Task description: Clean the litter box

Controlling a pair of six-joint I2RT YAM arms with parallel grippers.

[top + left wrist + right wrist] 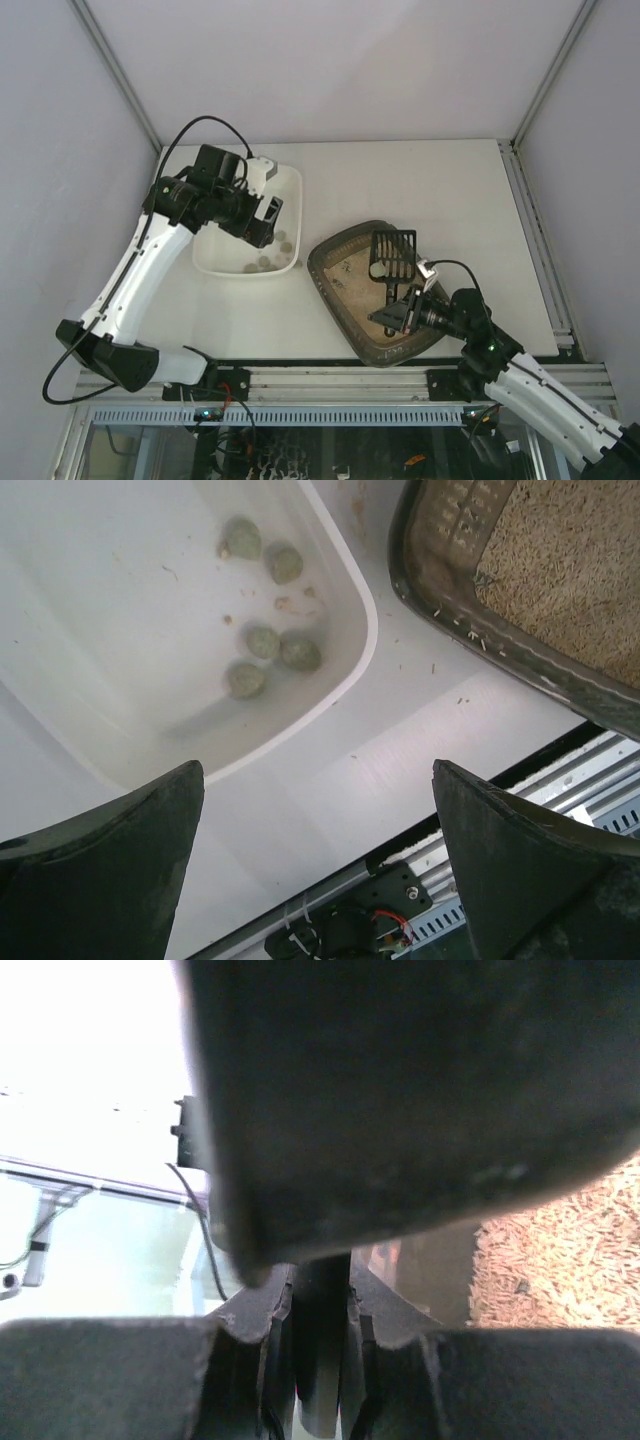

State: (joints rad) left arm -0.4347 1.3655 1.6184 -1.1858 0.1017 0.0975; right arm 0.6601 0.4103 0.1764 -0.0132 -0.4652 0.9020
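Observation:
The dark brown-grey litter box (pixel 335 290) with beige litter sits at the table's near middle; its corner shows in the left wrist view (pixel 450 610). My right gripper (pixel 405 308) is shut on the handle of the black slotted scoop (pixel 392 256), held over the litter. In the right wrist view the scoop (pixel 400 1090) fills the frame, its handle clamped between the fingers (pixel 250 1310), with litter (pixel 570 1250) at right. My left gripper (pixel 268 215) hangs open and empty over the white tray (pixel 292 190). The tray (pixel 350 680) holds several grey-green clumps (pixel 265 642).
A metal rail (pixel 330 380) runs along the table's near edge. White walls close in the table at the back and both sides. A rail strip (pixel 540 250) lies along the right edge.

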